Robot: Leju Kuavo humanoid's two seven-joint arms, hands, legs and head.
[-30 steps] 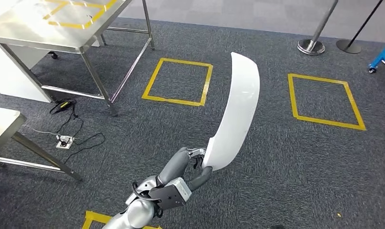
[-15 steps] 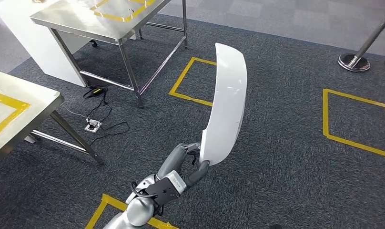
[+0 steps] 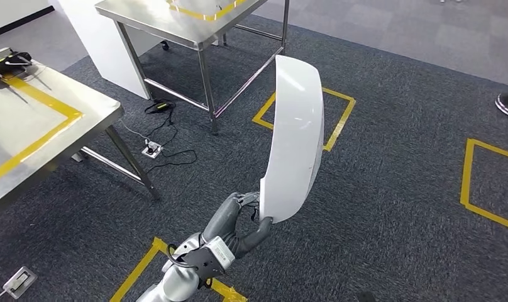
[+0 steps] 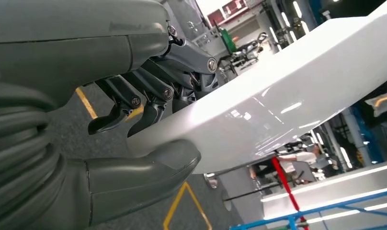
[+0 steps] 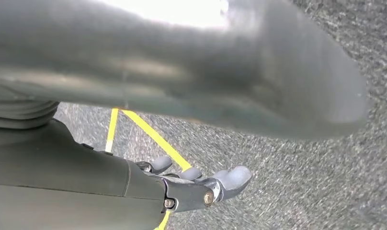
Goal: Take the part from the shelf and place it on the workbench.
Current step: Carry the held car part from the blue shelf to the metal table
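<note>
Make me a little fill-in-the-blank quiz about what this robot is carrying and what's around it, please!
1. The left robot hand grips the lower end of a long curved part whose colour is ____.
2. The squares marked on the carpet are made of ____ tape.
3. The workbench beside the robot has a top made of ____.
4. The right robot hand holds ____.

Missing words: white; yellow; metal; nothing

The left robot hand (image 3: 250, 214) grips the white part (image 3: 293, 139) upright above carpet (image 3: 390, 189).
</note>
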